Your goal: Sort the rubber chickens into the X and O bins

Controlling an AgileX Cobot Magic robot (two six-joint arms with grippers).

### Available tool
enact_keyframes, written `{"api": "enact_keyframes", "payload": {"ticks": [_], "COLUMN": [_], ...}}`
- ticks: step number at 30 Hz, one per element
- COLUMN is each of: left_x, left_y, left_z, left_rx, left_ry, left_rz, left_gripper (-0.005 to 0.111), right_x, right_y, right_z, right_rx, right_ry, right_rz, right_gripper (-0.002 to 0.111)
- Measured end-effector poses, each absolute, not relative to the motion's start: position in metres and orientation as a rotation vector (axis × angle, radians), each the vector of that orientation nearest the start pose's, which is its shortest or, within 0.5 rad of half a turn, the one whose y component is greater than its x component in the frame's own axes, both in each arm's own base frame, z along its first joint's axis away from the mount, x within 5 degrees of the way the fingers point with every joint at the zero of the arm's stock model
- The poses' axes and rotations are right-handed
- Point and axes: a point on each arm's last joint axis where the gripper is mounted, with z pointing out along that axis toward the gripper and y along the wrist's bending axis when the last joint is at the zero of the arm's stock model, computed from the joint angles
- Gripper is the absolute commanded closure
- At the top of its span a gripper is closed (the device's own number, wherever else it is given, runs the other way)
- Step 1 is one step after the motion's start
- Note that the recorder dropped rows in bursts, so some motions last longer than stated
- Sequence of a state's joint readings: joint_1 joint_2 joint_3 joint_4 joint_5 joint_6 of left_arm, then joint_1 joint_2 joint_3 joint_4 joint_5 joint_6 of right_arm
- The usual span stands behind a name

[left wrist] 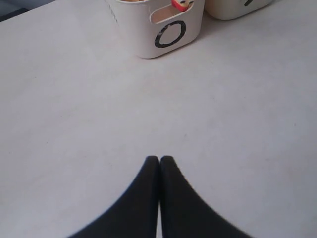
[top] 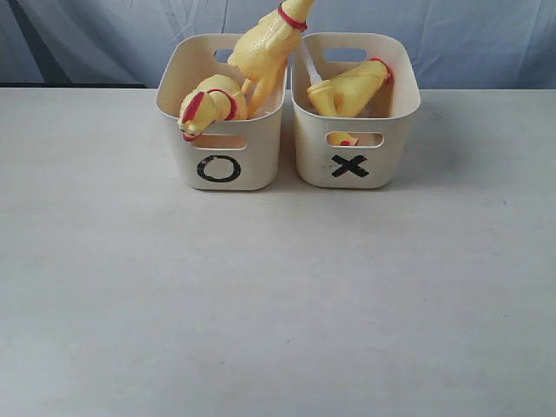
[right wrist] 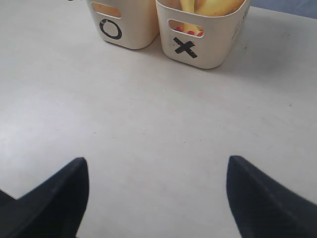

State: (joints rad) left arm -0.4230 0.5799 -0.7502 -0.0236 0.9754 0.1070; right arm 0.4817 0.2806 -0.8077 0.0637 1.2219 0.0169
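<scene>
Two cream bins stand side by side at the back of the table. The O bin (top: 220, 165) on the left holds two yellow rubber chickens: one (top: 210, 102) curled at its front with a red neck ring, another (top: 265, 48) leaning up over its right rim. In the X bin (top: 352, 165) lies a third chicken (top: 352, 87); red shows through its front slot. Neither arm shows in the exterior view. My left gripper (left wrist: 159, 158) is shut and empty over bare table, short of the O bin (left wrist: 168, 34). Facing the X bin (right wrist: 198, 47), my right gripper (right wrist: 157, 166) stands wide open, empty.
A blue-grey cloth backdrop (top: 478, 39) hangs behind the bins. The pale table (top: 278, 304) stretches from the bins to the near edge.
</scene>
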Motion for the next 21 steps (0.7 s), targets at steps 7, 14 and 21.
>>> {"api": "enact_keyframes", "payload": {"ticks": [7,14,21], "left_x": [0.056,0.052,0.048], "left_y": [-0.026,-0.023,-0.022], "left_z": [0.34,0.341,0.342], "left_rx": [0.568,0.564,0.557], "left_ry": [2.149,2.13,2.112], "left_rz": [-0.188,-0.184,-0.185], "left_gripper": [0.107,0.107,0.107], "right_x": [0.003,0.003,0.003], "right_y": [0.008,0.008,0.008], "right_z": [0.349,0.349,0.349], "right_rx": [-0.517,-0.517,-0.517], "right_ry": [2.138,2.138,2.138], "right_rz": [0.36,0.36,0.36], "right_gripper": [0.036,0.036,0.036]}}
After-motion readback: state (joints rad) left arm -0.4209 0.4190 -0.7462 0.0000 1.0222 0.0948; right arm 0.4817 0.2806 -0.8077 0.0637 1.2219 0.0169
